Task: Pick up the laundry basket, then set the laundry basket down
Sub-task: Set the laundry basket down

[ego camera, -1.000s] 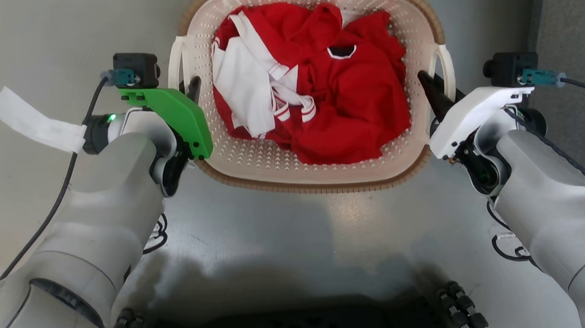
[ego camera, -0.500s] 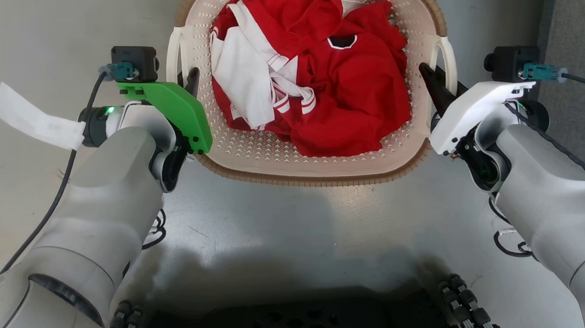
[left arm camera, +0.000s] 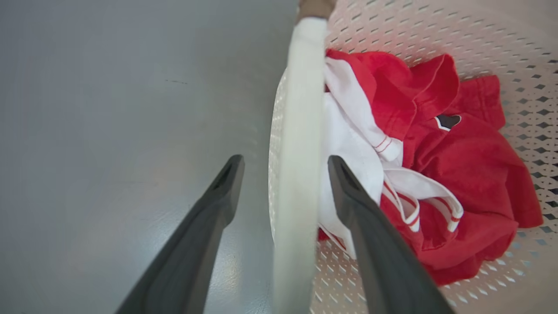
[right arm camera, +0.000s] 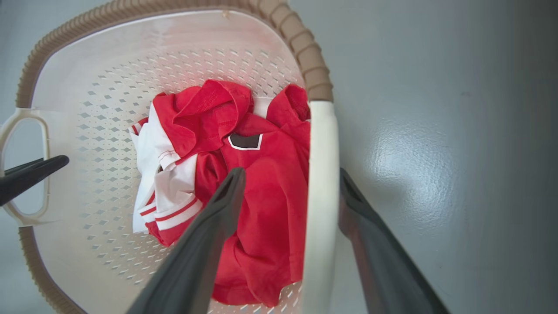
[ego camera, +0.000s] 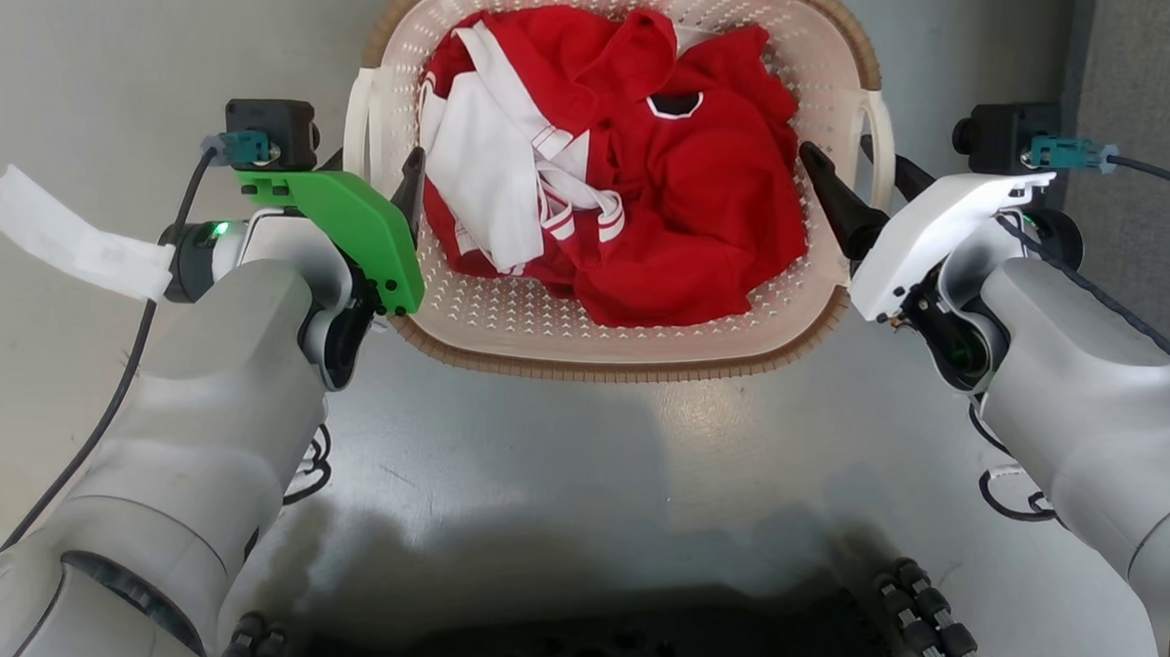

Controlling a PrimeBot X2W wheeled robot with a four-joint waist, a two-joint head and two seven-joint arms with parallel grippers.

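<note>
Straddling laundry basket [ego camera: 593, 371], grippers [left arm camera: 284, 159] [right arm camera: 291, 172] newly parted

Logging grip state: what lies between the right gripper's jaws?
The white side handle of the laundry basket, seen in the right wrist view; the right gripper straddles it with jaws apart.

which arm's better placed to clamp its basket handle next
Left, narrowly. Both grippers are open astride a handle, but the left handle sits nearer the middle of the left gripper's gap; the right handle lies close to the right gripper's outer finger.
</note>
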